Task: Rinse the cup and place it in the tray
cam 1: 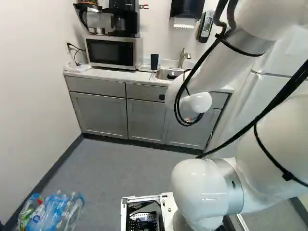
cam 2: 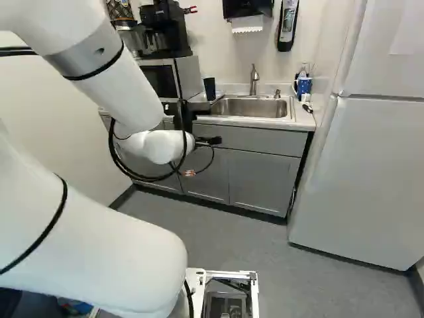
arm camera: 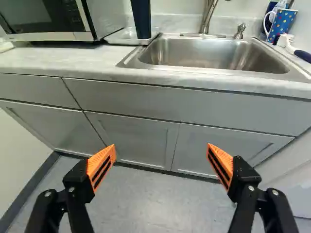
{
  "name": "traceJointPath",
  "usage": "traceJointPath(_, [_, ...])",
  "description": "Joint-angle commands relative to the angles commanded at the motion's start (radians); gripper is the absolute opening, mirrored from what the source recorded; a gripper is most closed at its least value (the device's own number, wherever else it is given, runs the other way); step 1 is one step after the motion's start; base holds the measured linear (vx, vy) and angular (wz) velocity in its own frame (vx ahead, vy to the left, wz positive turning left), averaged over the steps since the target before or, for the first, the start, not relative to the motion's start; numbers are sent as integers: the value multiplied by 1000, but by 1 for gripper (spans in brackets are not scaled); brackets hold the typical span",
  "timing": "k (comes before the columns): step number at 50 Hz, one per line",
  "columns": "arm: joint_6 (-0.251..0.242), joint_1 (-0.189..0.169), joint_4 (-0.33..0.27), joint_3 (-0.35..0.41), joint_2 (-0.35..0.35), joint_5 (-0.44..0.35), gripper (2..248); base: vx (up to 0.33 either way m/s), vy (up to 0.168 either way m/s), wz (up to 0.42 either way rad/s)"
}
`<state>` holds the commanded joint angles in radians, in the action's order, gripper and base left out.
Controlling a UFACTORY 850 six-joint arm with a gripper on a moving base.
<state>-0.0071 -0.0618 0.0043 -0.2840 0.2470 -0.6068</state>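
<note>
- One black gripper (cam 2: pixel 211 141) is being held released, its two slotted orange pads (arm camera: pixel 102 167) being spread wide.
- One smooth, dark, tapered cup (arm camera: pixel 141 19) is being carried by one flat white tray (arm camera: pixel 127 37), at ten o'clock from the sink (arm camera: pixel 209 51); its long axis is being held vertical, wider end up.
- One rectangular metal sink is being framed by one mottled counter (arm camera: pixel 73 60).
- One dotted blue mug (arm camera: pixel 283 24) is being seen at the sink's two o'clock.
</note>
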Motion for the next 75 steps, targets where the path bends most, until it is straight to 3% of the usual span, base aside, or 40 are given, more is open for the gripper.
traceJointPath(34, [5,46,-3,147,24,-198,247,0,0,0])
traceJointPath(75, [7,62,-4,197,32,-266,247,0,0,0])
